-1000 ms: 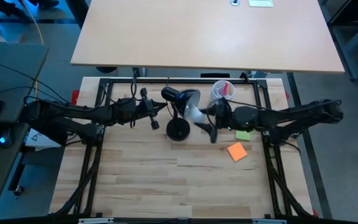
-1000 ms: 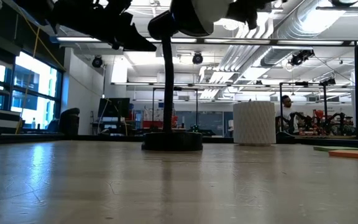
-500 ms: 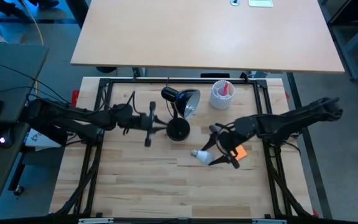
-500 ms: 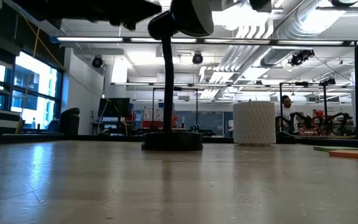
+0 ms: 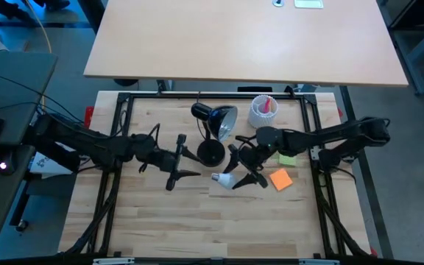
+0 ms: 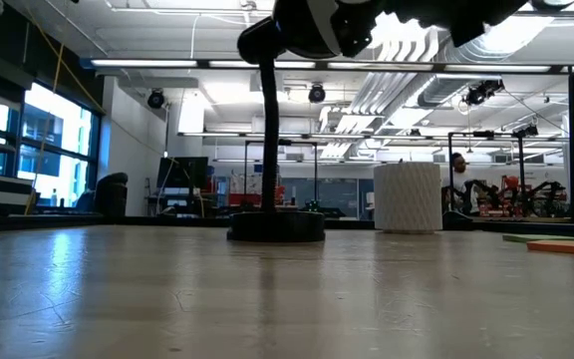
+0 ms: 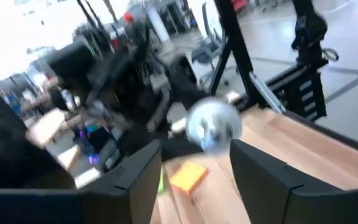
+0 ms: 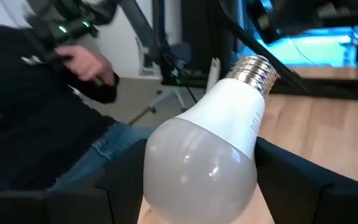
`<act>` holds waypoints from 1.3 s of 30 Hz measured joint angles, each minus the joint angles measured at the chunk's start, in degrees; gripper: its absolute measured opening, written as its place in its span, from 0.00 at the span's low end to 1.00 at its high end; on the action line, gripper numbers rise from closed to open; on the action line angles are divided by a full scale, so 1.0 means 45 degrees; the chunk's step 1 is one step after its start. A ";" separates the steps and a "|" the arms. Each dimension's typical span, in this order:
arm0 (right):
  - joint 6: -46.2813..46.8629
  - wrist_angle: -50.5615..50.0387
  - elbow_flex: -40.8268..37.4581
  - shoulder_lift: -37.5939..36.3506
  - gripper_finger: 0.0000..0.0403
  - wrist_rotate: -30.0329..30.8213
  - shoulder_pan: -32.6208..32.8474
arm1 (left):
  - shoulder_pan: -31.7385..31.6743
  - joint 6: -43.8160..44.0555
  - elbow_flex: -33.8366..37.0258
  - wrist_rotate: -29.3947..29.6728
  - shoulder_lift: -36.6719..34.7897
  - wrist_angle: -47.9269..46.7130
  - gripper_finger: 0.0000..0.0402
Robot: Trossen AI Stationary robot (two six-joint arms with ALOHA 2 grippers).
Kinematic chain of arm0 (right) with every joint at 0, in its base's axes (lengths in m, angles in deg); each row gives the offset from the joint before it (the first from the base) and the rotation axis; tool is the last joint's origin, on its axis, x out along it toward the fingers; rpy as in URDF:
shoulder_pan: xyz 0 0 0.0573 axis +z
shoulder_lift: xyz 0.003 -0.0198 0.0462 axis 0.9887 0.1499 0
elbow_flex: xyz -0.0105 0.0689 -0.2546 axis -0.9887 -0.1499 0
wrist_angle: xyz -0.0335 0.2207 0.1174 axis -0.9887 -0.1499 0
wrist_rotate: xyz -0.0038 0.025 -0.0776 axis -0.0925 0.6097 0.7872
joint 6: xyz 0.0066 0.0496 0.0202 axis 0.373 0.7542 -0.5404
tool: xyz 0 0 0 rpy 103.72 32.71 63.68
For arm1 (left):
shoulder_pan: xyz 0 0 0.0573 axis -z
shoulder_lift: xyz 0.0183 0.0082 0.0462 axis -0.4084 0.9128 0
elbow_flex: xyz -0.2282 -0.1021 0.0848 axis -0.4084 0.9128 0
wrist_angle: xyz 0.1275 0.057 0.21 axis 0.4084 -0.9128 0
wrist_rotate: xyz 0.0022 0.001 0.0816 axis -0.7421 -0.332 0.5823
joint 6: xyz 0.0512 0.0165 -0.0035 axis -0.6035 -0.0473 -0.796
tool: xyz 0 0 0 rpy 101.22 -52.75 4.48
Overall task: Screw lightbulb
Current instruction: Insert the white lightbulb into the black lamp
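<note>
The lightbulb, a white globe with a silvery screw base, hangs above the table in front of the black desk lamp. My right gripper is shut on it. The screw base points toward the table's left. There my left gripper stands open and level, and faces the bulb across a gap with nothing between its fingers. The lamp stands on its round foot, with its shade at the far side. My right gripper pinches the bulb's white globe at its widest part between its two fingers. It comes about level from the table's right, along the bulb. The bulb is lifted clear, roughly level, its screw base pointing away from the fingers.
A white ribbed cup with a red item stands at the far right of the lamp. An orange note and a green note lie under my right arm. A person in dark clothes shows beyond the table.
My right gripper has carried the bulb from beside the lamp shade toward the table's near edge, then left, and turned it until its screw base points left. My left gripper has swung toward the near edge, turned to face the bulb, and opened.
</note>
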 joint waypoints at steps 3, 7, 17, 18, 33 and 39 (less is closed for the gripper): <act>0.0131 0.0999 0.0000 0.0188 0.64 -0.0744 -0.0285 | -0.0082 0.0168 -0.0066 0.0019 0.0267 -0.0104 0.51; 0.0120 0.1638 0.0000 0.0318 0.64 -0.0921 -0.0495 | -0.0186 0.0186 -0.0064 0.0019 0.0987 0.1269 0.53; 0.0424 0.1842 0.0000 0.0438 0.64 -0.0970 -0.0588 | -0.0200 0.0222 -0.0060 -0.0942 0.2714 0.4125 0.53; 0.0423 0.1835 0.0000 0.0438 0.64 -0.0970 -0.0583 | -0.0200 0.0266 -0.0060 -0.1112 0.2836 0.4336 0.53; 0.0325 0.1909 0.0000 0.0438 0.64 -0.0664 -0.0583 | -0.0220 0.1221 -0.0064 -0.1612 0.3984 0.6671 0.49; 0.0321 0.1894 0.0000 0.0438 0.64 -0.0556 -0.0573 | -0.0231 0.1415 -0.0064 -0.1556 0.3982 0.6669 0.37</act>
